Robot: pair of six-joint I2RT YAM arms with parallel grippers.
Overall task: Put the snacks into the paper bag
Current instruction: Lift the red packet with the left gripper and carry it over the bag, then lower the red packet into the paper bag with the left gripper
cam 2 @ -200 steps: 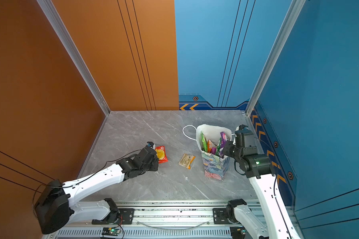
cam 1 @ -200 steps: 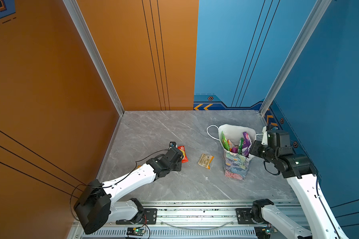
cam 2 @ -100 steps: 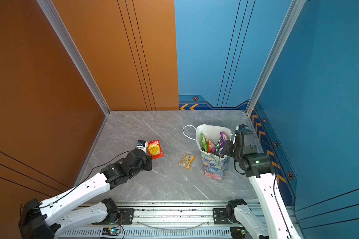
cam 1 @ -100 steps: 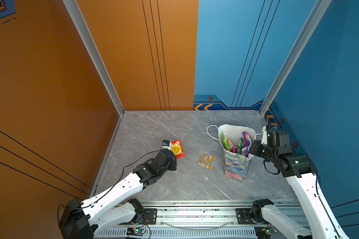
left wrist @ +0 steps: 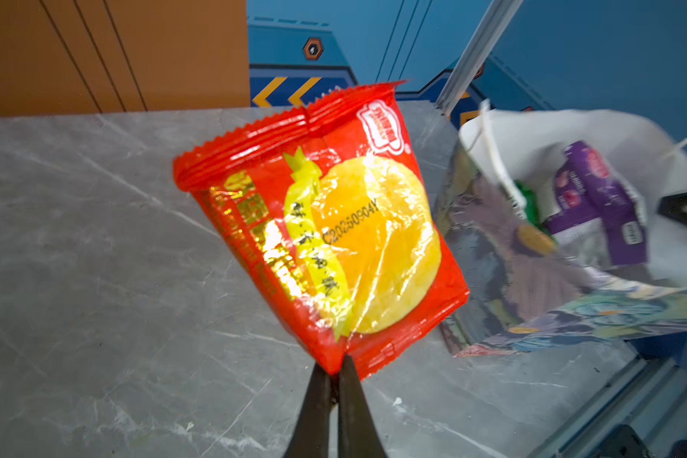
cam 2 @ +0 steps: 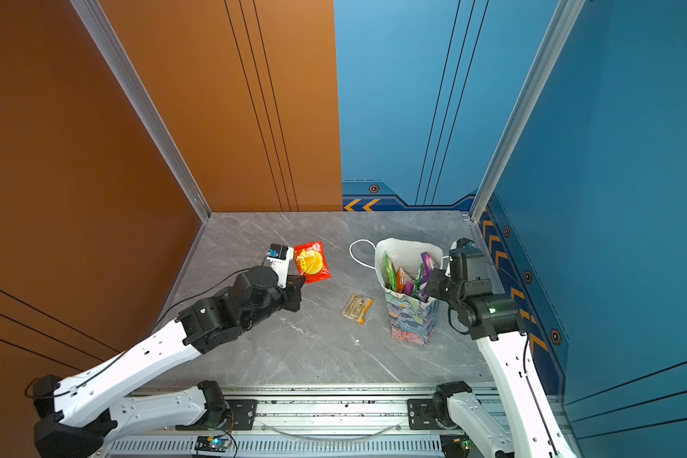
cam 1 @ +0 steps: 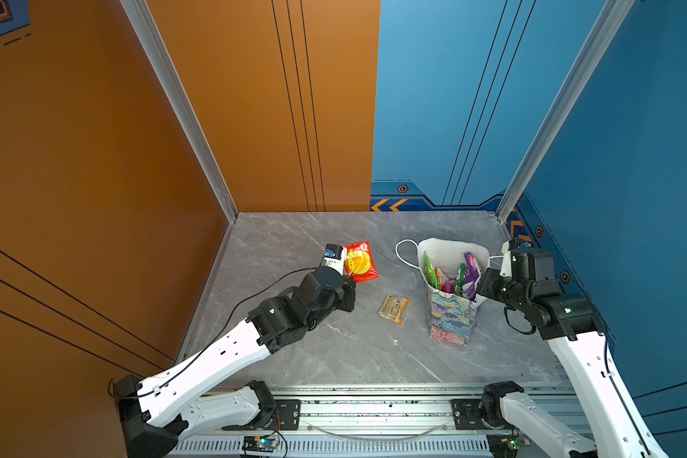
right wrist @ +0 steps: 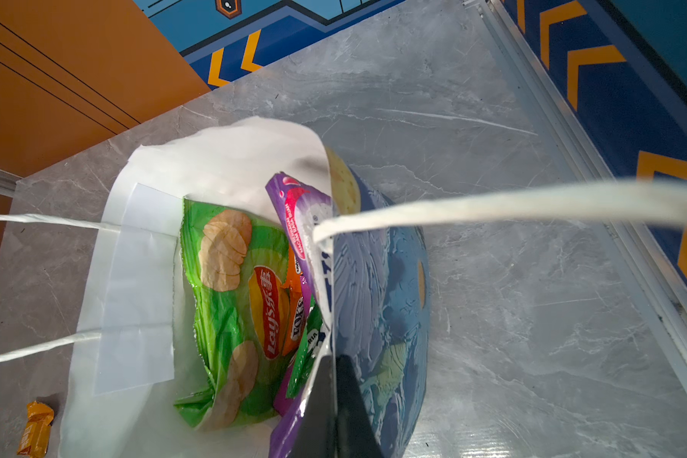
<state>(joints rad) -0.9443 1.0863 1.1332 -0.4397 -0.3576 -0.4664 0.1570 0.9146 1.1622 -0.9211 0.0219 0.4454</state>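
Between left fingers, red packet seemingly points toward back wall.

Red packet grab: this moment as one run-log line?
left gripper: shut on red packet corner | right gripper: shut on paper bag rim | tan bar: on table, outside bag

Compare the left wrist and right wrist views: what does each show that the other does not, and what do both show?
Left wrist only: the red packet, pinched at a corner by the shut left end effector. Right wrist only: a small orange packet on the table, and the right end effector shut on the paper bag's wall. Both: the paper bag with a purple packet inside, and the grey table.
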